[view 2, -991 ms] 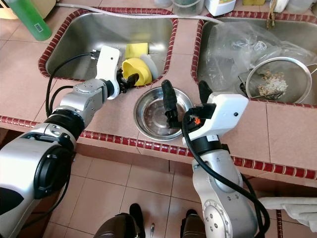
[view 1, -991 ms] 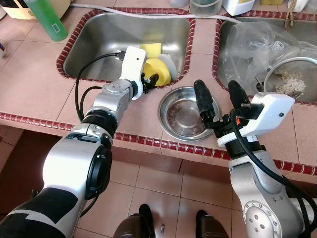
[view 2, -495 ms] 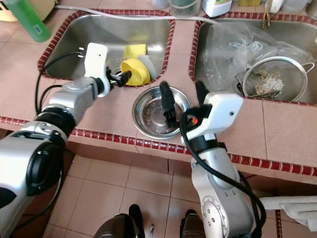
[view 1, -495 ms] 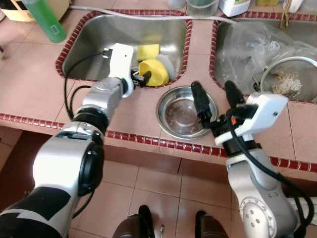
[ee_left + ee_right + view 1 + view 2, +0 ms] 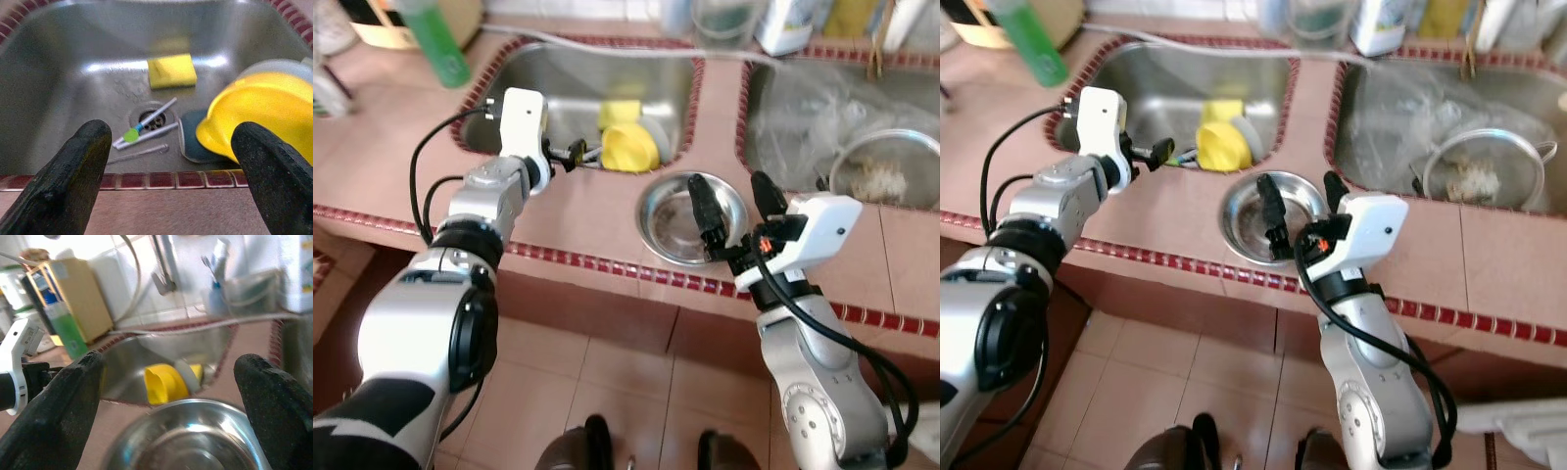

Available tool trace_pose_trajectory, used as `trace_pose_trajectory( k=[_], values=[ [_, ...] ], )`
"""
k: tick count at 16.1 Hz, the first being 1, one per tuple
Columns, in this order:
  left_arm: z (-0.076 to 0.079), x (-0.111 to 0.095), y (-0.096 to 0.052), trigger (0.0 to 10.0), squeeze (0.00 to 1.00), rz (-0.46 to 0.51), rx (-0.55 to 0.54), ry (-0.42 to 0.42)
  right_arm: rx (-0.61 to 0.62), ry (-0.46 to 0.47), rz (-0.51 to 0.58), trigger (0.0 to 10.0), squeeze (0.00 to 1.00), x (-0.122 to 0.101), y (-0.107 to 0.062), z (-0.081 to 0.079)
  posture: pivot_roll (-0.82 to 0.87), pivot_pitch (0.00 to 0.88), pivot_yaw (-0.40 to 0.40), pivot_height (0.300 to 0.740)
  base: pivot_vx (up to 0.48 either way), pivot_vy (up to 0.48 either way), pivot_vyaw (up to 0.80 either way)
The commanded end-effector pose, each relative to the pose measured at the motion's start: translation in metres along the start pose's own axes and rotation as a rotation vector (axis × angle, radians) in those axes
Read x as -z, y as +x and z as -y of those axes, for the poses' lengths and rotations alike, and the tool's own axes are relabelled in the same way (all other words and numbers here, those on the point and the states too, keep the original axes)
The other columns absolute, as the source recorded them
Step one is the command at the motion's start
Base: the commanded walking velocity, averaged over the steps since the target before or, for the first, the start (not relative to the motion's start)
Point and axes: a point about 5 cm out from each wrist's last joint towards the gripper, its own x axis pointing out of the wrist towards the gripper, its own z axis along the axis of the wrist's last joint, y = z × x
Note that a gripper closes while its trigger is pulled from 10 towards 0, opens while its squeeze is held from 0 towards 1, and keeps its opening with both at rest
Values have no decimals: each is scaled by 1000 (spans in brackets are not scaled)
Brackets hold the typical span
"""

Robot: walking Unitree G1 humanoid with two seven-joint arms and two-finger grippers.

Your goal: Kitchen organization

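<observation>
- Since a second ago the left pincer has backed off from the yellow cup; then its fingers sat against the cup's rim, now it hangs over the left sink's near edge, just at the cup's 9 o'clock, with a gap between. The whole view has also shifted, so the camera itself has moved.
- The yellow cup lies on its side in the left sink, against the near right corner, with a grey-white lid or dish tucked behind it and a yellow sponge at its 12 o'clock.
- In the left wrist view the left pincer is released, fingers wide apart, grasping nothing; straws or thin utensils lie over the drain.
- The steel bowl stands on the tiled desk at the cup's 5 o'clock. The right pincer hovers over it, released, one finger above the bowl's middle and the other near its 3 o'clock rim.
- The right sink holds a clear plastic bag and a wire strainer.
- Judgement: the step in hand looks like clearing the sink or gathering dishes. Next, the right pincer would need to lower and clench on the bowl's rim, or the left to re-approach the cup squarely.
</observation>
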Motion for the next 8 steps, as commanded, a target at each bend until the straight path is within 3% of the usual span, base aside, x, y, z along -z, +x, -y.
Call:
trace_pose_trajectory(
  k=[1, 2, 3, 4, 8],
  values=[
    [-1, -5, -3, 10000, 918, 59, 32, 17, -10, -5, 4, 10000, 0, 1, 0, 1, -168, 84, 97, 740, 0, 0, 0],
    [0, -6, -3, 10000, 647, 79, 54, -12, -12, -14, 1, 10000, 0, 2, 0, 2, -166, 81, 98, 740, 0, 0, 0],
    [1, -6, -5, 10000, 169, 93, 63, -16, -13, -21, 1, 10000, 0, 4, 0, 3, -164, 75, 98, 740, 0, 0, 0],
    [4, -6, -7, 10000, 0, 133, 90, -13, -7, -34, -2, 10000, 0, 5, -1, 5, -160, 63, 98, 740, 0, 0, 0],
    [14, 5, -24, 10000, 0, 251, 145, -15, 41, -81, -24, 10000, 0, 15, 0, 14, -152, 30, 85, 740, 0, 0, 0]
  ],
)
